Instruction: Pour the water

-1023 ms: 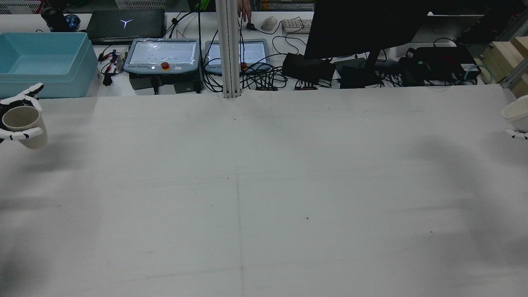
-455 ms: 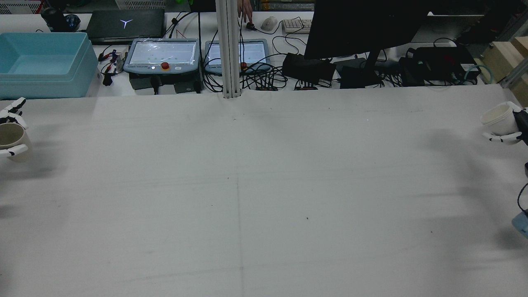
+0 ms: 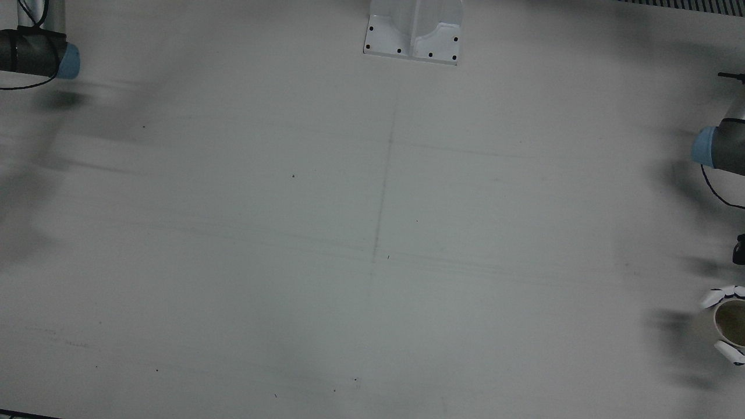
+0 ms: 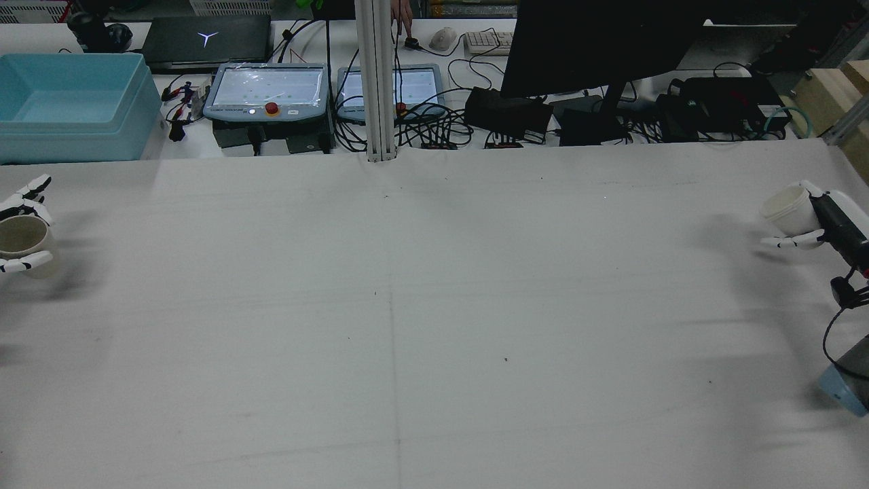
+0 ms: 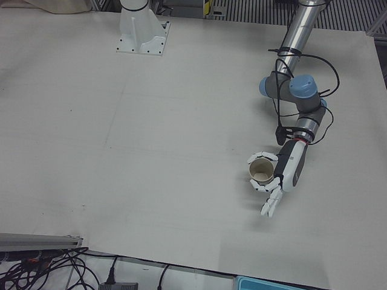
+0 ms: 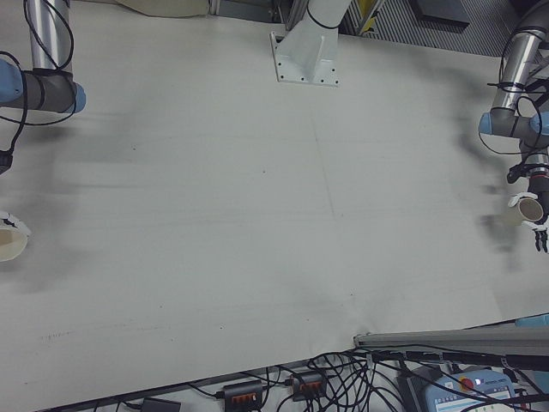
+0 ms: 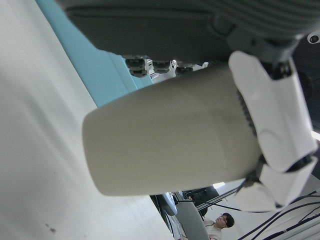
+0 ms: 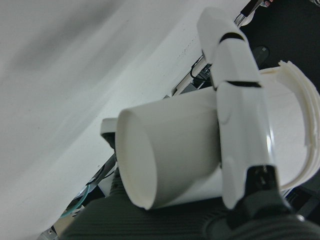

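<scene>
My left hand [image 4: 17,227] is shut on a tan paper cup [image 4: 22,243], upright and low over the table at the rear view's left edge. The cup also shows in the left-front view [image 5: 261,172], front view [image 3: 730,321], right-front view [image 6: 529,209] and left hand view [image 7: 170,135]. I cannot tell whether it touches the table. My right hand [image 4: 825,221] is shut on a white cup [image 4: 787,206], slightly tilted, above the table at the right edge. The white cup fills the right hand view [image 8: 175,155] and peeks in at the right-front view's left edge [image 6: 9,240].
A light blue bin [image 4: 68,102], two teach pendants [image 4: 268,92], a dark monitor [image 4: 597,41] and cables lie beyond the table's far edge. A metal post [image 4: 377,81] stands at the far middle. The white table cloth [image 4: 434,305] lies between the hands.
My right hand has come in from the right edge, moving left and slightly down with the white cup. My left hand has shifted left and down with the tan cup.
</scene>
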